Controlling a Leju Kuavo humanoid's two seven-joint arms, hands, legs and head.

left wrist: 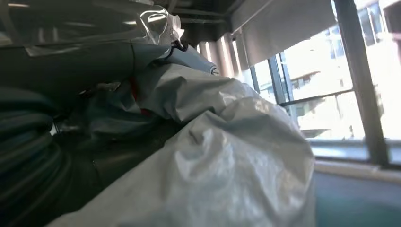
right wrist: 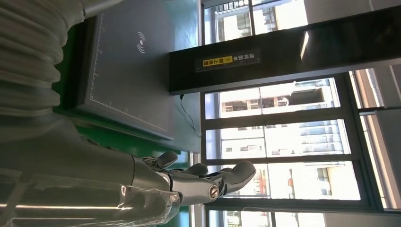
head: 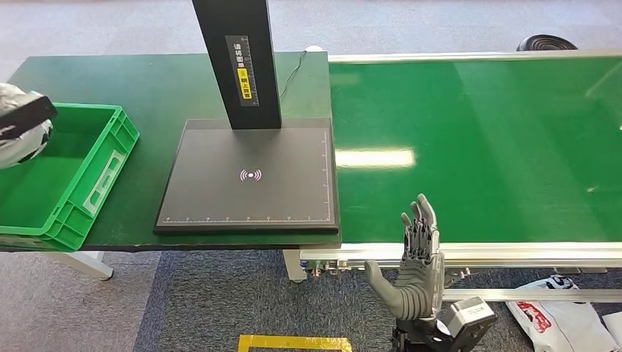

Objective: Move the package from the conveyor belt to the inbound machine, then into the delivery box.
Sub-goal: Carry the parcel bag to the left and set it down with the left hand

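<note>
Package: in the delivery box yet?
Not yet: left hand holds the package above the green box.

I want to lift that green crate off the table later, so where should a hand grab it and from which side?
Judging by shape, grip the green crate by its thick top rim, coming from above on the open side facing the scanner plate; its walls slope inward below the rim.

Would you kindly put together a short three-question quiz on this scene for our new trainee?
1. True or false: the package lies on the inbound machine's plate.
2. Which hand holds the package: A left, B right?
3. Fill in: the package hangs over the green ___.

Key: 1 false, the plate is bare. 2 A, the left hand grips it; the right hand is open beside the conveyor belt. 3 delivery box.
</note>
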